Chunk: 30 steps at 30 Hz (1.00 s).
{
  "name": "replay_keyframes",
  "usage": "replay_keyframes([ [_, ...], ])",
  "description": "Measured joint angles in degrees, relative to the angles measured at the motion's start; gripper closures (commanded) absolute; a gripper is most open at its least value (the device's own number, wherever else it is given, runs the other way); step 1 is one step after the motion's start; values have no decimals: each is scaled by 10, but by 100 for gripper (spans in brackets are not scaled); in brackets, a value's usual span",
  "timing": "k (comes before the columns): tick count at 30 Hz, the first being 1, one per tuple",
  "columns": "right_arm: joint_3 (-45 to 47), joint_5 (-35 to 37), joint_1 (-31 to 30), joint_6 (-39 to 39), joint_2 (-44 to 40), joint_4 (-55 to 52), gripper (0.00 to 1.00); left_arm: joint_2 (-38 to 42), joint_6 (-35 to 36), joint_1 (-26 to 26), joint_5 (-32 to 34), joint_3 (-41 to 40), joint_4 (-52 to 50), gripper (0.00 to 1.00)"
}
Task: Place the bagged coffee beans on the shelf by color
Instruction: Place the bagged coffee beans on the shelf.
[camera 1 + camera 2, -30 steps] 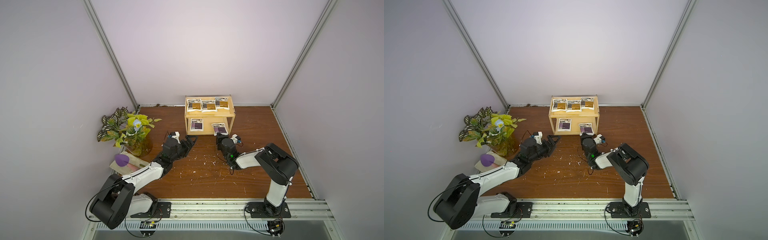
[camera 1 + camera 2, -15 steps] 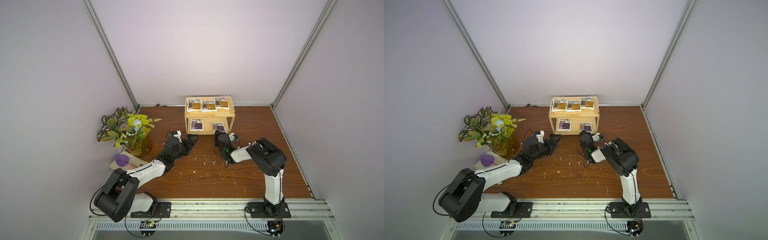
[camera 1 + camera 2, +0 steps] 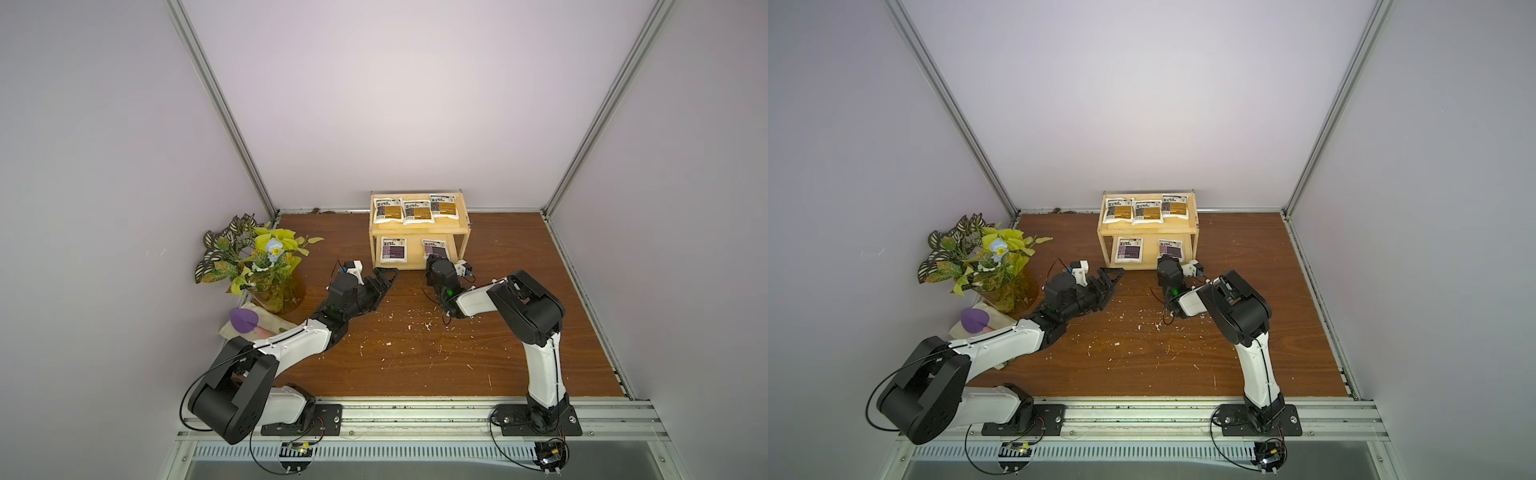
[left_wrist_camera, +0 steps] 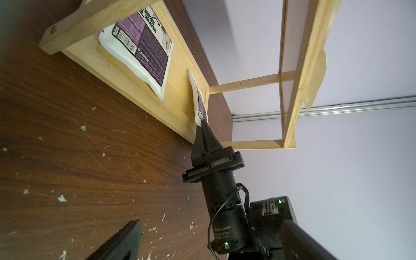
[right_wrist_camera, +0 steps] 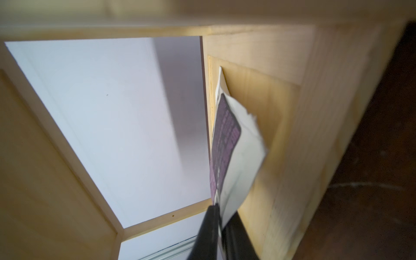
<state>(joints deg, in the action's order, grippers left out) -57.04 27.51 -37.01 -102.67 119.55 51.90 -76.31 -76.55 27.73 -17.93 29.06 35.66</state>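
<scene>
Pouch with purple label [image 3: 435,250] now deeper on the lower board of the shelf [image 3: 415,231], its near corner between the fingers of the right gripper [image 4: 201,121].
Since one second ago, the right arm has folded closer to the shelf and carried this pouch inward; the claw is starting to open around the white corner. The other purple pouch [image 3: 392,250] lies flat beside it, not touching, and three orange-brown pouches [image 3: 415,210] fill the upper board as before. The left gripper [image 3: 384,276] waits near the shelf's front, on the left side, fingers spread and empty. A potted plant [image 3: 253,257] and white crumbs [image 3: 409,326] on the table [image 3: 519,257] stay aside; the upper board hides the back of the lower one.
</scene>
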Motion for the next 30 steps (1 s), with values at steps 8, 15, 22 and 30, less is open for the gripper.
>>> replay_keyframes([
  [8,-22,-23,3,15,3,-17,51,1,0,0,0,0,1,0],
  [15,-15,-32,3,24,0,-24,45,10,-1,0,1,0,2,0],
  [22,21,-37,3,28,-26,-24,44,14,-3,0,2,-1,2,1],
  [30,39,-38,9,35,-46,-16,45,19,-4,0,2,-1,2,1],
])
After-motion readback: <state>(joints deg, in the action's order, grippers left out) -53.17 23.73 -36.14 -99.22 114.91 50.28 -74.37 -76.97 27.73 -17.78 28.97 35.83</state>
